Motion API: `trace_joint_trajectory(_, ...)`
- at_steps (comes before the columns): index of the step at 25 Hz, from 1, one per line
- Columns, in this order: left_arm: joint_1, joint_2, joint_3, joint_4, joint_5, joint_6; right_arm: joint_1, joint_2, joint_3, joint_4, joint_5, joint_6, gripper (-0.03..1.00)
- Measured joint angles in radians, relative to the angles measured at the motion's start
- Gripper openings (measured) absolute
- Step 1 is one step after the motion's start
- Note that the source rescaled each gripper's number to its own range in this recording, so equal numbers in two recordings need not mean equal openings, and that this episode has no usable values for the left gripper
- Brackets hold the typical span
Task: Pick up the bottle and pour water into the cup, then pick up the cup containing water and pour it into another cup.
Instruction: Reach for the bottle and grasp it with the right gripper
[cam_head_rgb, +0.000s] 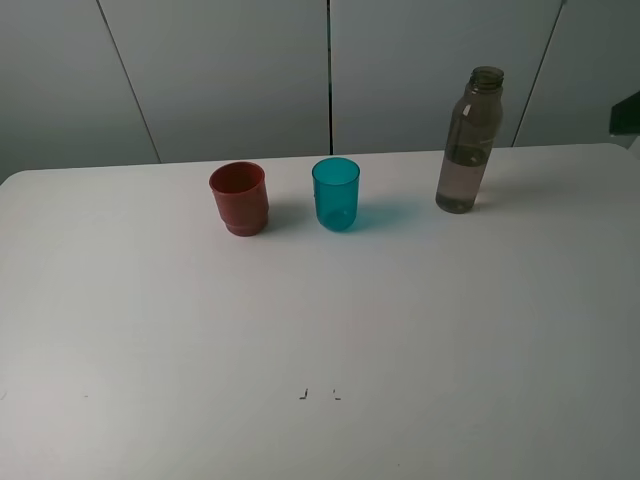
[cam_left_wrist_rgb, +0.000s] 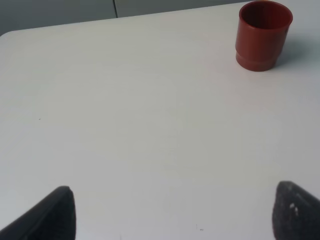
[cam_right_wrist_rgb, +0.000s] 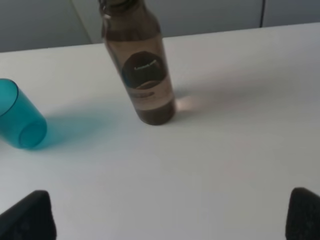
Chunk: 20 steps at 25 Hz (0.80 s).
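On a white table (cam_head_rgb: 320, 330), a red cup (cam_head_rgb: 239, 198), a teal cup (cam_head_rgb: 336, 194) and a tall, uncapped smoky bottle (cam_head_rgb: 468, 140) part-filled with water stand upright in a row, well apart, with the bottle at the right. The left hand (cam_left_wrist_rgb: 175, 215) and right hand (cam_right_wrist_rgb: 167, 217) are both spread wide and hold nothing. The right hand faces the bottle and should probably close squarely around its mid-body, then lift it upright so no water spills.

On my right wrist feed the tall smoky grey-brown plastic bottle (cam_right_wrist_rgb: 135, 45) loses its mouth at the frame edge, and its label (cam_right_wrist_rgb: 145, 77) is too blurred to read. The translucent teal plastic tumbler (cam_right_wrist_rgb: 19, 122) near the bottle is cropped too. Of the black fingers (cam_right_wrist_rgb: 29, 219) I get only tips.
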<state>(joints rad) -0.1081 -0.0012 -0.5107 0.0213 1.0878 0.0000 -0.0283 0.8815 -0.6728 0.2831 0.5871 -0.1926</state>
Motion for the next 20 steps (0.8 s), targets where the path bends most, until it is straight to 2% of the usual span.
trace_joint_trajectory(2, 0.0, 0.0, 0.0, 0.0, 0.0, 0.0, 0.069, 0.087, 0.037, 0.018, -0.118, -0.052, 1.0)
trace_joint_trajectory(6, 0.0, 0.0, 0.0, 0.0, 0.0, 0.0, 0.166, 0.279, 0.076, 0.023, -0.293, -0.106, 1.0)
trace_joint_trajectory(12, 0.0, 0.0, 0.0, 0.0, 0.0, 0.0, 0.179, 0.556, 0.08, 0.044, -0.521, -0.11, 1.0)
trace_joint_trajectory(16, 0.0, 0.0, 0.0, 0.0, 0.0, 0.0, 0.179, 0.695, 0.08, 0.04, -0.659, -0.063, 1.0)
trace_joint_trajectory(20, 0.0, 0.0, 0.0, 0.0, 0.0, 0.0, 0.179, 0.802, 0.08, -0.071, -0.746, 0.036, 1.0)
